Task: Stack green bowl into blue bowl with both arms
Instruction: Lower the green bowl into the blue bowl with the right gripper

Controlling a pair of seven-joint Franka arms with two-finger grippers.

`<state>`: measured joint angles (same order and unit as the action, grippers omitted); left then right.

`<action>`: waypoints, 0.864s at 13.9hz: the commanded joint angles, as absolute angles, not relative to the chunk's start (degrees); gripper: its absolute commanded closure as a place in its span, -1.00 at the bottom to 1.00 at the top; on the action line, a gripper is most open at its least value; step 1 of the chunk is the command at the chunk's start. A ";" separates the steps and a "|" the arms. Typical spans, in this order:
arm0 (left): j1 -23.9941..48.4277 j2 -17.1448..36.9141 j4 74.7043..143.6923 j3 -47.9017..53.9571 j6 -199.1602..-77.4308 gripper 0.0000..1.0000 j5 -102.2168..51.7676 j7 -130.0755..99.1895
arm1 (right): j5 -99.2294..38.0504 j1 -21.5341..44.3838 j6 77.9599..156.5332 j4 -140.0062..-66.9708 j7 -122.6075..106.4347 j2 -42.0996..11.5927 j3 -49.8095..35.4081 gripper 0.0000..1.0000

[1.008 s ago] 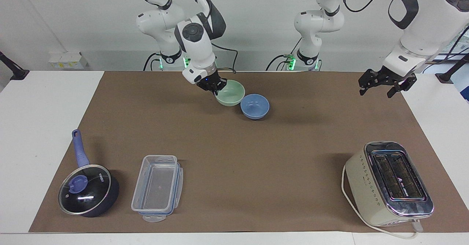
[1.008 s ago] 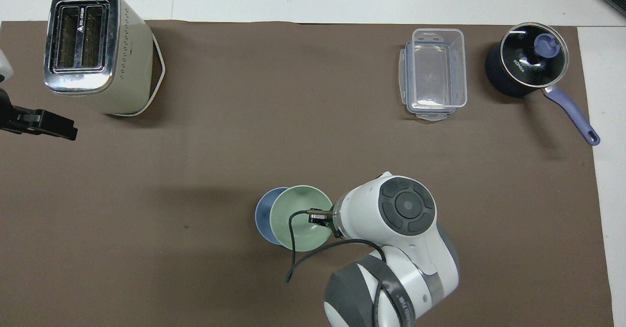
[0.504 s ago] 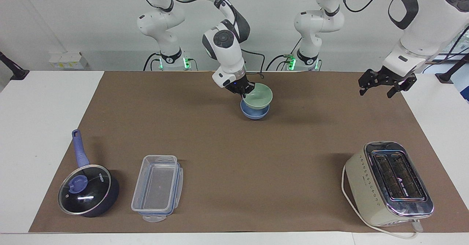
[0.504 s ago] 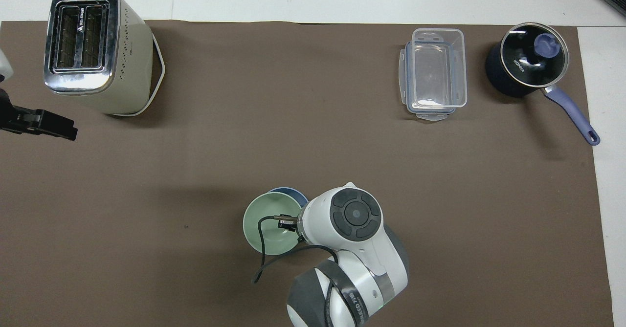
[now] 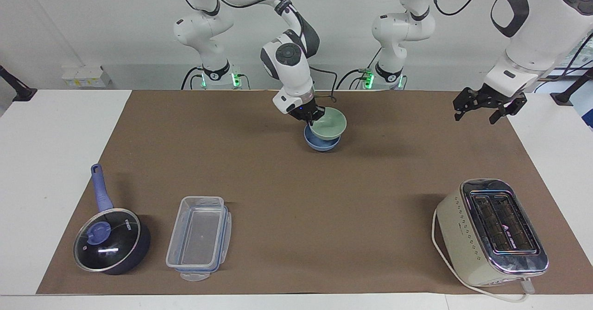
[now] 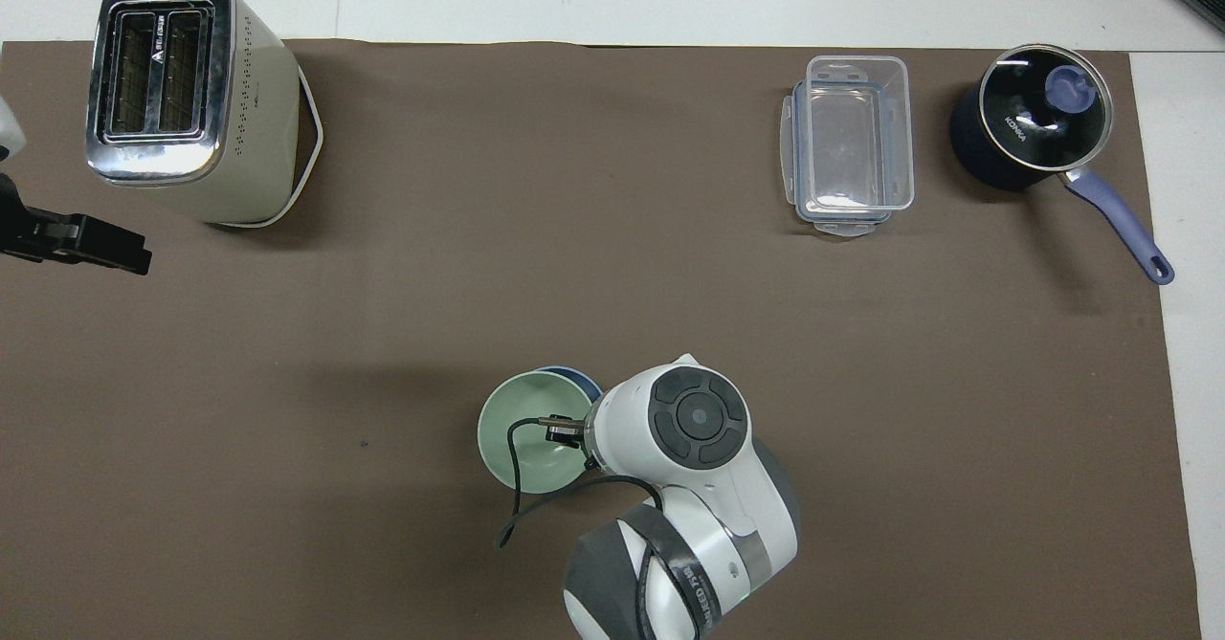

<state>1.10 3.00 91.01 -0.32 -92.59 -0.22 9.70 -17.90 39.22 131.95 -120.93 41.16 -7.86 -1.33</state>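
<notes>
The pale green bowl (image 5: 330, 123) hangs tilted just over the periwinkle blue bowl (image 5: 320, 143), which rests on the brown mat near the robots. My right gripper (image 5: 311, 117) is shut on the green bowl's rim at the side toward the right arm's end. From overhead the green bowl (image 6: 526, 430) covers nearly all of the blue bowl (image 6: 574, 378); only a sliver of blue rim shows. My left gripper (image 5: 482, 107) waits open in the air over the mat's edge at the left arm's end, holding nothing, and shows as dark fingers (image 6: 91, 243) at the overhead view's edge.
A cream toaster (image 5: 491, 231) stands far from the robots at the left arm's end. A clear plastic container (image 5: 199, 238) and a dark lidded saucepan (image 5: 111, 243) with a blue handle sit far from the robots toward the right arm's end.
The right gripper carried the green bowl sideways from beside the blue bowl to over it, then lowered it slightly. The left arm has not moved.
</notes>
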 commanded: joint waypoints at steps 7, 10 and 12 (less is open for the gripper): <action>0.44 3.43 90.18 0.18 -92.46 -1.00 -0.09 9.32 | -18.02 37.97 134.47 -122.08 38.24 -7.91 -1.58 1.00; 0.44 3.43 90.18 0.18 -92.46 -1.00 -0.09 9.32 | -17.14 37.88 134.38 -122.69 37.27 -7.65 -1.58 1.00; 0.44 3.43 90.18 0.18 -92.46 -1.00 -0.09 9.32 | -17.14 37.79 134.38 -122.70 36.83 -7.65 -1.49 1.00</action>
